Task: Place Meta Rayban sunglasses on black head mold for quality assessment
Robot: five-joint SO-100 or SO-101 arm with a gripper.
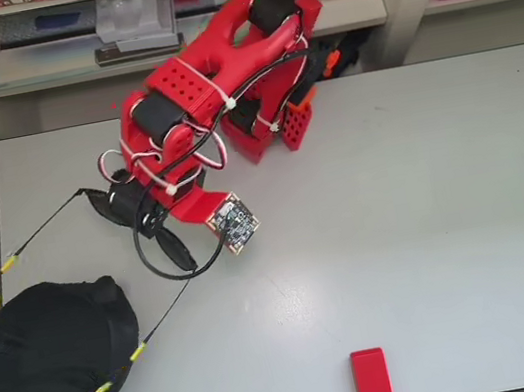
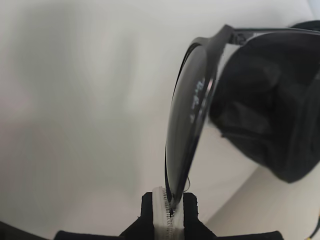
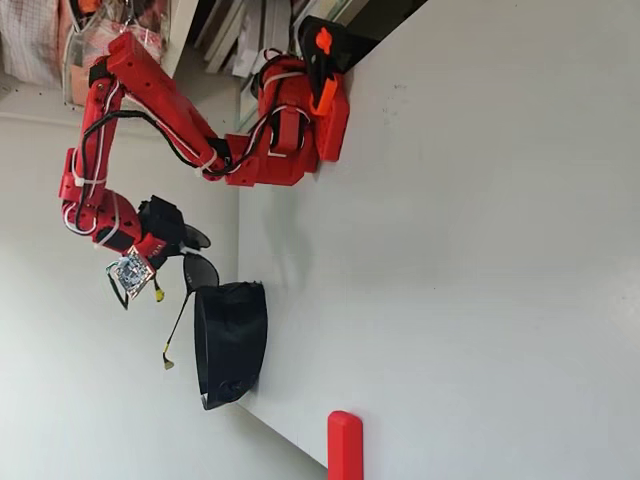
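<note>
1. Our claw [image 2: 172, 202] is pinching the sunglasses [image 2: 192, 115] at the bridge, between the two lenses. In the wrist view the pale pads meet on the bridge and the lens stands straight up from them.

2. The sunglasses [image 3: 190, 270] hang in the air off the table [image 3: 480, 240]. In the overhead view the two arms trail away from the claw [image 1: 150, 221] toward the lower left, yellow tips out ahead. One arm reaches past the far side of the head mold [image 1: 47, 386]; the other runs over its near edge.

3. The head mold [image 3: 232, 340] sits just beyond the claw and below it, at the table's corner. In the wrist view it fills the space right behind the lens, close but apart as far as we can tell.

4. We judge the step in hand to be the approach: sliding the frame onto the dome, arms first.

5. To do it well, we should keep the arms straddling the mold, one on each side, and move along their length, not sideways.

6. We should come down slowly, since the grip is on the narrow bridge and a snag on the mold's flap [image 1: 101, 290] could twist the frame out of the pads.

7. We should let go only once the front rests against the dome and both arms bear on it.
</note>
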